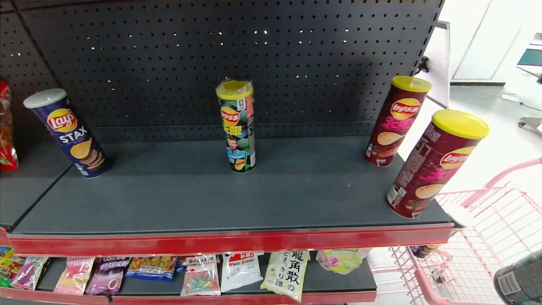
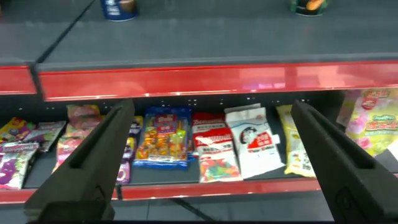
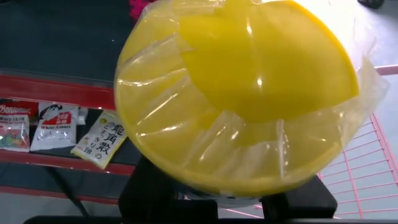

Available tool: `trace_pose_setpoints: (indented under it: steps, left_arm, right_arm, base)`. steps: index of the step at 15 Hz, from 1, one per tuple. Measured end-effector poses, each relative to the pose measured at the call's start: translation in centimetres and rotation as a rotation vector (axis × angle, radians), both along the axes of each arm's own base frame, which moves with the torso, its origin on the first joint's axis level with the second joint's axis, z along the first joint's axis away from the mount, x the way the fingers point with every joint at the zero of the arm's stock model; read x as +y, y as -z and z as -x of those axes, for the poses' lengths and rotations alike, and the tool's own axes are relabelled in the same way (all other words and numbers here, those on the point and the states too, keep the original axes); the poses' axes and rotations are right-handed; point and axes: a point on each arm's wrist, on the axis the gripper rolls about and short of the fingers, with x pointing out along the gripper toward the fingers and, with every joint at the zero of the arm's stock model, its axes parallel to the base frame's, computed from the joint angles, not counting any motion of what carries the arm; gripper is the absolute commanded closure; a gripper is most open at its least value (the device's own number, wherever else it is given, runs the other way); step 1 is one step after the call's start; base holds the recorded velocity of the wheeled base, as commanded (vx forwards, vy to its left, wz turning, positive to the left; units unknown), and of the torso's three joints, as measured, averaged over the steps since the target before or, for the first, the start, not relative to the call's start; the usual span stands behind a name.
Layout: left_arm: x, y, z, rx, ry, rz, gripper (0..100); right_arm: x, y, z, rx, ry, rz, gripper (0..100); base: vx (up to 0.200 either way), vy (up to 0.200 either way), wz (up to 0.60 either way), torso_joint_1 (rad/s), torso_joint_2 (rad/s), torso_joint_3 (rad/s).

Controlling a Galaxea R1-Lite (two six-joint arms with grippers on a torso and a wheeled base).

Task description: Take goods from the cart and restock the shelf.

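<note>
Printed labels mark the chip cans (image 1: 239, 127) and snack packets (image 1: 241, 269).

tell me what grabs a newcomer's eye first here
A film-wrapped, yellow-lidded can held in the right tool, close to the pink cart. Then four tall crisp cans spaced along the dark upper shelf, the nearest maroon one standing at its front right corner.

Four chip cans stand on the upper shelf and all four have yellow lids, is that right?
No. Four cans stand on the upper shelf, but only three have yellow lids: the middle can, the rear maroon can and the front maroon can. The blue can at the left has a white lid, as the head view shows.
</note>
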Motion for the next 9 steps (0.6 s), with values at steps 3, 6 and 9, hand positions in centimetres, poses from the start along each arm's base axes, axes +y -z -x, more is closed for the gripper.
trace_pose_setpoints:
  steps: [3,6,9]
  left_arm:
    - [0.00,0.00,0.00,0.000,0.000,0.000,0]
    - [0.00,0.00,0.00,0.000,0.000,0.000,0]
    - [0.00,0.00,0.00,0.000,-0.001,0.000,0]
  right_arm:
    - [-0.01,0.03,0.20,-0.009,-0.008,-0.003,100]
    - [0.13,-0.08,0.45,-0.022,-0.084,-0.014,100]
    - [0.24,-0.08,0.54,-0.025,-0.138,-0.016,100]
  base:
    - [0.000,0.200,0.00,0.001,0.01,-0.001]
    - [0.000,0.067,0.00,-0.001,0.00,0.001]
    - [0.000,0.000,0.00,0.000,0.00,0.000]
